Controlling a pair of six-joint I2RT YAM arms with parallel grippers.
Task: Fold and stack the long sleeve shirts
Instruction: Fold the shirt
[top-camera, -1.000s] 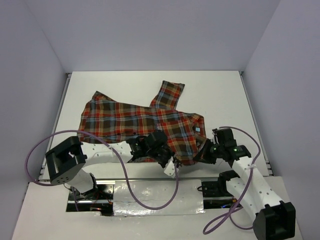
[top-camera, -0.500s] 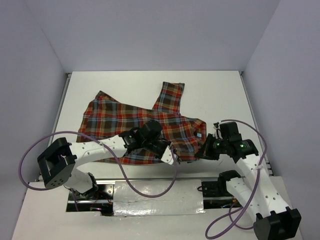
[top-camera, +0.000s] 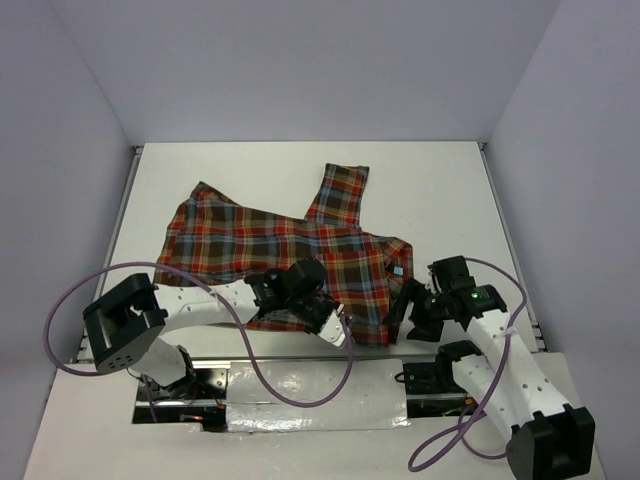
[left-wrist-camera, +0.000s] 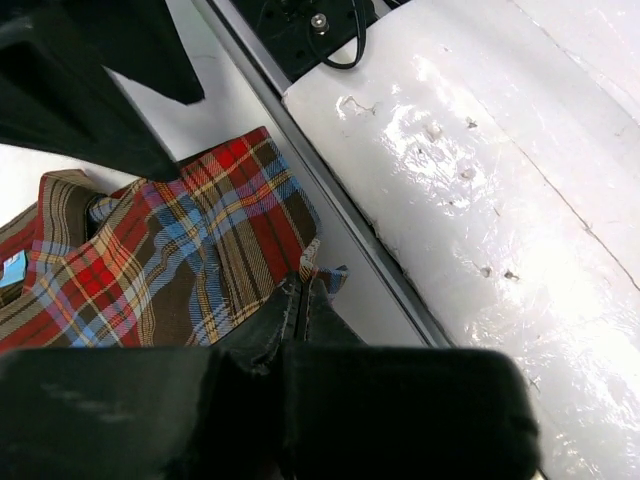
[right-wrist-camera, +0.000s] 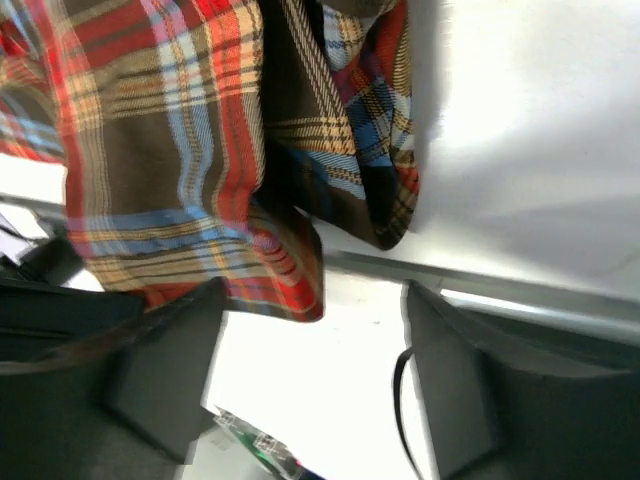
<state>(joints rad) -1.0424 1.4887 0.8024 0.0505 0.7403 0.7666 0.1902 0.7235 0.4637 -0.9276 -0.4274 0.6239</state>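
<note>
Plaid shirt, wrist views show: left jaws pinch hem, right jaws spread empty.

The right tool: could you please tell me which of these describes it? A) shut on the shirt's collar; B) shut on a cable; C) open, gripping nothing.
C: in its wrist view the right tool has its fingers wide apart, not pinching the shirt.

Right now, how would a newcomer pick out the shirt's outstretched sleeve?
On the white table lies a plaid flannel shirt. Its sleeve is the only narrow strip jutting toward the table's far edge; the rest spreads wide.
</note>
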